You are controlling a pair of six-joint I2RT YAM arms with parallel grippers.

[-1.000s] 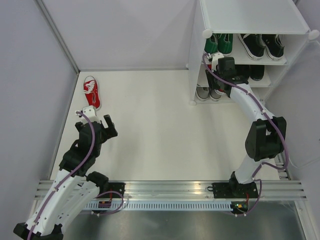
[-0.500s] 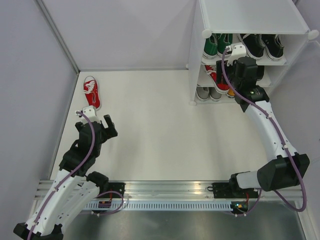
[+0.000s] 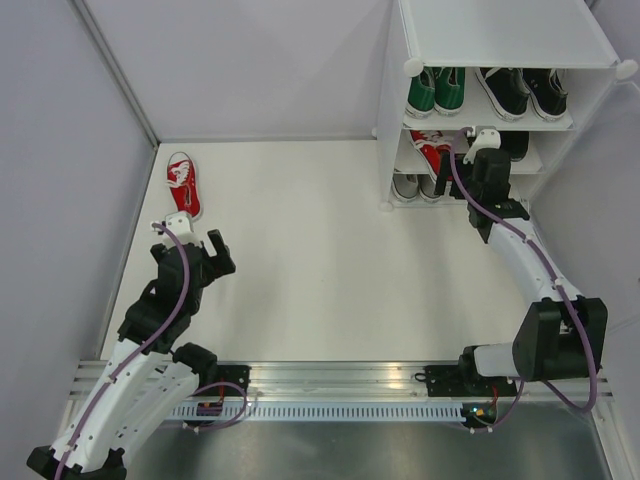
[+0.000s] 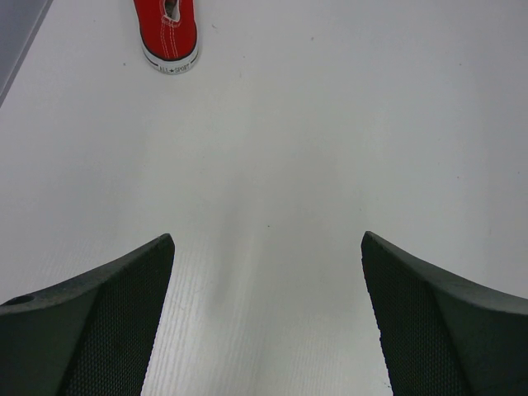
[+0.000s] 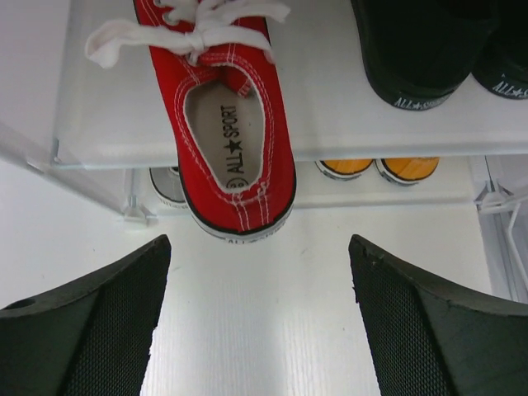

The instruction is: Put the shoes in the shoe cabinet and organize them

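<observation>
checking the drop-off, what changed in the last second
The right gripper opened, let go of the red shoe, which now lies on the middle shelf of the shoe cabinet with its heel over the edge, and drew back. The left gripper, open, and the other red shoe stayed put.

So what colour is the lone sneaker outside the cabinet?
Red canvas sneaker, white sole; top external view.

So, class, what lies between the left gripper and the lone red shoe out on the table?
Nothing: only bare white table separates the left gripper from the red shoe, clearest in the left wrist view.
</observation>
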